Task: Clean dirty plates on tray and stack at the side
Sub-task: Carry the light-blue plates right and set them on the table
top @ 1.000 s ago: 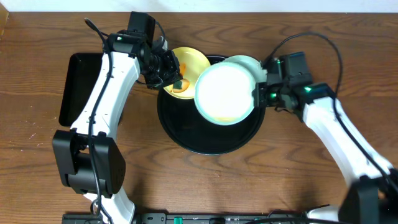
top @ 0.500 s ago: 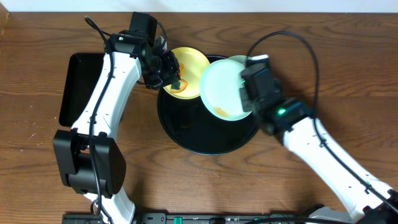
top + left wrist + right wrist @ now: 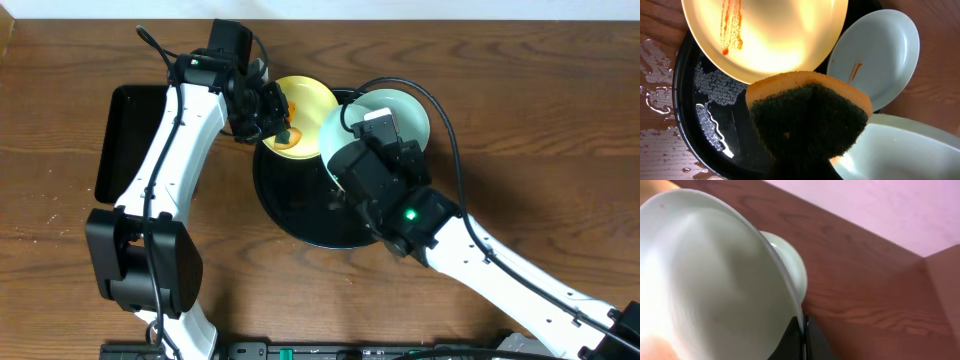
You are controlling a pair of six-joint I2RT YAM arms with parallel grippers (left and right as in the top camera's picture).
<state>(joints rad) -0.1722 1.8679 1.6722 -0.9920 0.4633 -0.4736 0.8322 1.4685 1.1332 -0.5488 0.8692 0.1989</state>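
**Change of state.** The right arm has swung in from the right of the tray (image 3: 290,215) and now lies across its front half. The right pincer (image 3: 803,332) is clamped narrow on the rim of the held mint plate (image 3: 705,280). A second ago this plate faced the overhead camera flat and in full. It is now tilted and sits close beside the yellow plate (image 3: 305,100), with the wrist covering most of it from above. Whether its lower edge touches the tray cannot be told from these views.

The left arm has not moved. The left pincer (image 3: 280,125) is closed on the sponge (image 3: 807,117), green scouring face outward, at the near edge of the yellow plate.

**Meaning for the task.** The held plate appears to be lifted away to be set down. The yellow plate carries an orange streak, and the second mint plate (image 3: 405,108), resting at the tray's far right rim, shows a small brown mark. No plate is stacked at the side yet, so the task is judged early.

**Surface and room.** The worktop (image 3: 520,120) is dark brown wood grain. Water (image 3: 660,65) beads on it beside the tray, and the tray floor is wet. A rectangular tray (image 3: 120,150) lies at the left. A pale wall (image 3: 400,8) borders the far edge.
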